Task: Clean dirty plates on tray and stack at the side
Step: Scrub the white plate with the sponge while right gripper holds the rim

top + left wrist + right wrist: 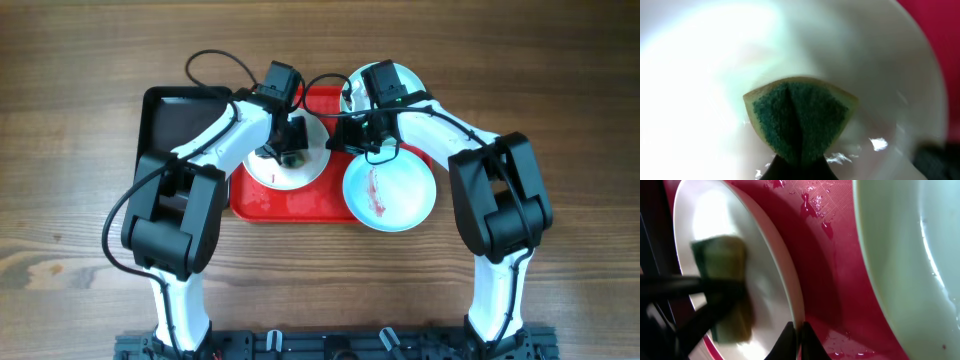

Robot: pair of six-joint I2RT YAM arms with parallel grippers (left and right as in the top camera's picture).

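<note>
On the bench (80,200), the tray (300,205) lay just beside the black tray (165,115) on its left. The white plate (268,172) sat on the tray's left half, with a strip of red floor showing along the near edge. The blue plate (400,200), marked with a red smear (376,192), covered the tray's near right corner, its rim hanging past the tray's edge. A narrow band of wet red floor separated the two plates in the right wrist view. A third plate (413,78) lay at the far right, mostly under the right arm.

The left pincer (287,152) was clenched on a sponge (800,120), green face out and folded between the fingers, pressed to the white plate's inside, well within its rim. The right pincer (796,332) gripped the white plate's right rim, one fingertip on either side of the edge, in the gap next to the blue plate. Both pincers stood close together over the tray's middle.
</note>
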